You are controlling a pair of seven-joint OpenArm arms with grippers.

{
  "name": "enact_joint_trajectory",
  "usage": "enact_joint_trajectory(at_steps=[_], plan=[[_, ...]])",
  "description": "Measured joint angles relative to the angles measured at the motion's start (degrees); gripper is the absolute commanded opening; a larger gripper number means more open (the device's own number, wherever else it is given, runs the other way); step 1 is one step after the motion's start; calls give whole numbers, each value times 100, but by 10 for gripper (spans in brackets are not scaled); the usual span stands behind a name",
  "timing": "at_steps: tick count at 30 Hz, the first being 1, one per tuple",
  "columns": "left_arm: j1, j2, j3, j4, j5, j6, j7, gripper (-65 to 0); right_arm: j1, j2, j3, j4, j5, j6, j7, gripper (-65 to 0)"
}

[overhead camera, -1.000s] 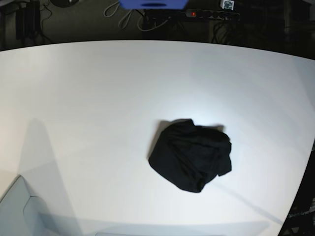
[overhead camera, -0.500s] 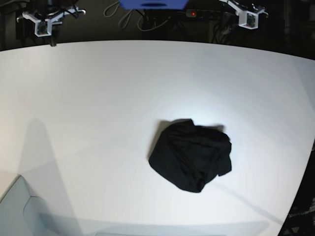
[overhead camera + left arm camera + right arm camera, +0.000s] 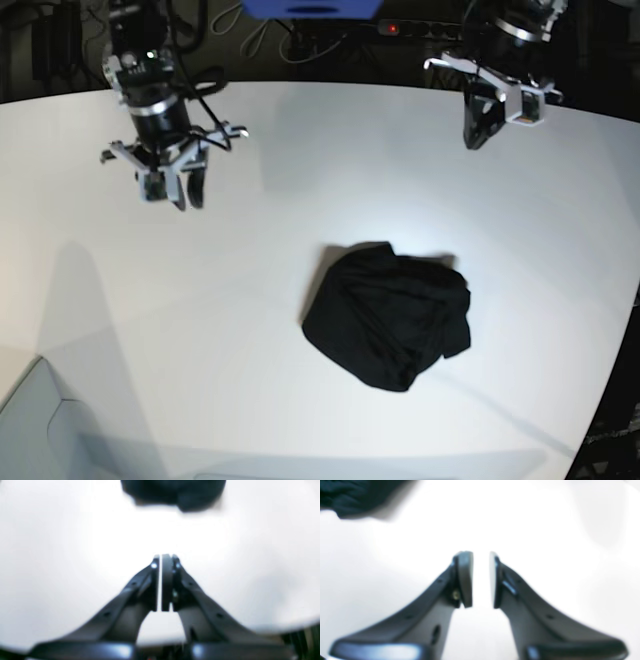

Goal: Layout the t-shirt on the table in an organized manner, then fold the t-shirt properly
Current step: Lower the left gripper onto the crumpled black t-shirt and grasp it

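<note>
Left hand (image 3: pixel 161 582) nearly closed, right hand (image 3: pixel 481 580) narrowly parted, both empty.
One crumpled black t-shirt (image 3: pixel 388 315) on white tabletop (image 3: pixel 300 180); no legible writing.

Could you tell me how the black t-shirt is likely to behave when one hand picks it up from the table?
The t-shirt lies in a wrinkled, bunched heap, so it is probably floppy and would drape and unfurl rather than keep its shape. Being thin cloth, it likely weighs little. On the smooth white table, a push would probably slide or bunch it further.

Both wrist views pretty blurry; t-shirt (image 3: pixel 175 492) chopped off by the top edge, just a dark smudge. Label and patch nowhere visible in the bundle.
</note>
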Motion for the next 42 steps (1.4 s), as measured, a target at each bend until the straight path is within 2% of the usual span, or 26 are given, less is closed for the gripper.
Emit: enact_joint_trajectory(at_steps=[2, 4, 7, 13, 17, 21, 24, 27, 39, 40, 41, 42], plan=[[-190, 98, -96, 0, -186, -59, -17, -467, 295, -138, -254, 20, 11, 0, -225, -416], [-459, 177, -278, -4, -428, -4, 317, -384, 468, -302, -398, 15, 31, 11, -566, -387], [-1187, 201, -457, -153, -835, -31, 896, -325, 584, -411, -494, 9, 24, 7, -750, -376], [-2529, 234, -605, -1106, -1381, -44, 1545, -324, 605, -442, -702, 2, 4, -4, -699, -376], [-3359, 258, -610, -2135, -1539, -17, 1552, -324, 560, -415, -658, -13, 0, -2, -734, -377], [-3980, 431, -566, -3064, -1563, -22, 1569, -324, 433, -271, -640, -13, -20, -4, -721, -377], [-4347, 382, -28, -3556, -1532, -4, 1537, -324, 415, -269, -643, -28, -17, -4, -723, -377], [-4610, 446, 330, -3781, -1574, -66, 1541, -324, 376, -282, -643, -31, -17, -2, -706, -377], [-4994, 535, 339, -4450, -1547, -37, 1517, -326, 273, -297, -608, -28, -17, -2, -745, -377], [-5018, 540, 339, -4492, -1550, -35, 1521, -339, 275, -299, -566, -28, -20, -2, -737, -377], [-5016, 542, 339, -4487, -1552, -37, 1517, -382, 275, -299, -540, -28, -22, -2, -739, -377], [-4999, 540, 339, -4411, -1591, -24, 1556, -457, 271, -299, -531, -28, -22, -2, -739, -377]])
